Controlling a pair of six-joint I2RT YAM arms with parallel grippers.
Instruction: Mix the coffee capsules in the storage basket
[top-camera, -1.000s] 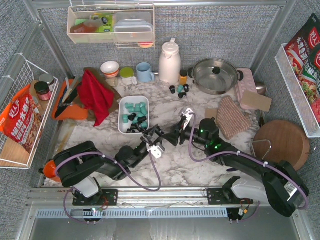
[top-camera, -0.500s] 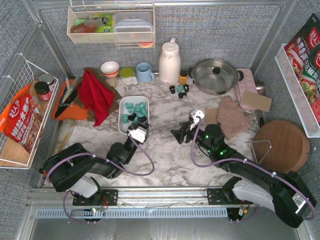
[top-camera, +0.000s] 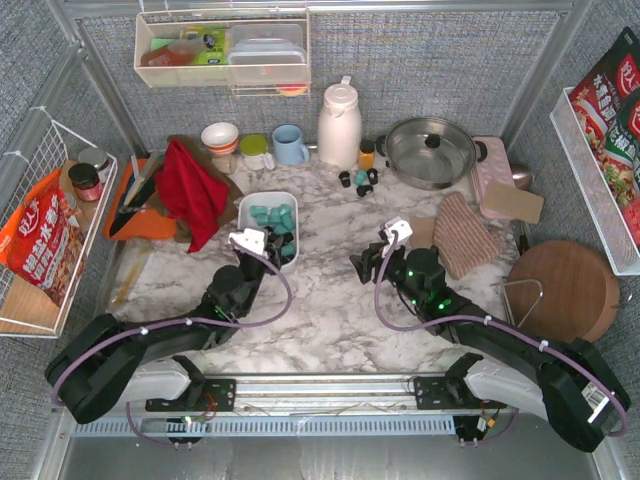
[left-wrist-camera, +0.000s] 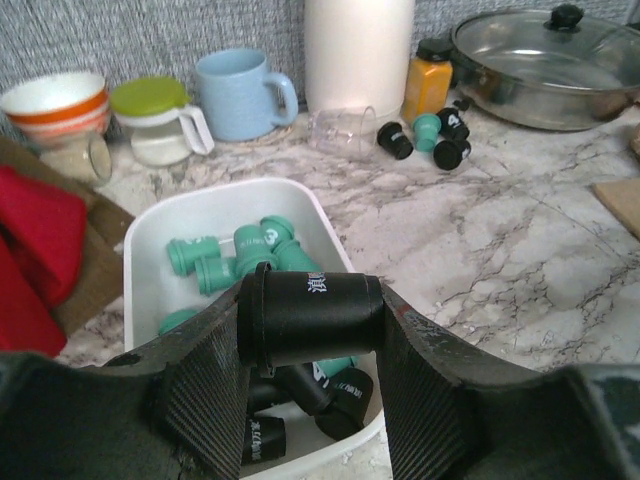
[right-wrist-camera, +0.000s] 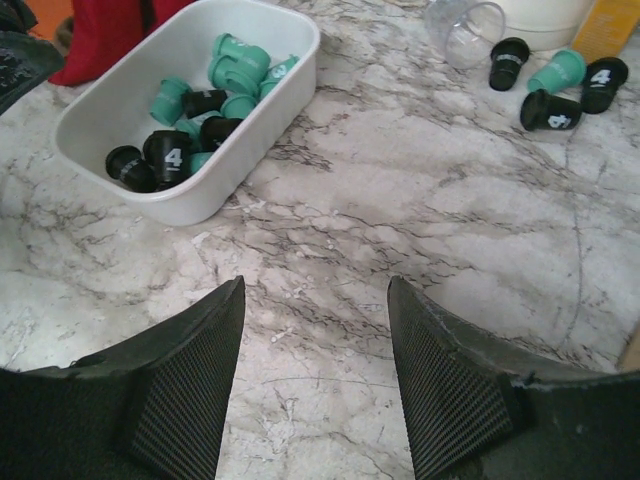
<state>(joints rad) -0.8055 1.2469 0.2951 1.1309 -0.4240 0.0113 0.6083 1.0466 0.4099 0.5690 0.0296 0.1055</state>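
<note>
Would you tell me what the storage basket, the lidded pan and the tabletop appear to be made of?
Storage basket: likely white plastic, smooth, softly glossy walls. Lidded pan: apparently polished metal, mirror-like sheen. Tabletop: marble-look, grey veining; stone or laminate unclear.

Top view: the left gripper (top-camera: 272, 252) and its wrist cover the near end of the white shallow plastic storage basket (top-camera: 265, 198), hiding whatever coffee capsules (top-camera: 272, 215) lie there; the print on every capsule is too small to read. Left wrist view: a black capsule (left-wrist-camera: 310, 318) clamped between the fingers (left-wrist-camera: 205, 390) screens the middle of the basket, and the fingers hide its near left corner. The tall white thermos jug (left-wrist-camera: 358, 50) is cut by the top edge, the lidded steel pan (left-wrist-camera: 530, 70) by the right edge, the red cloth (left-wrist-camera: 35, 250) by the left. Right wrist view: the clear plastic cup (right-wrist-camera: 465, 18), the jug's base and the orange bottle (right-wrist-camera: 612, 25) are cut by the top edge.
</note>
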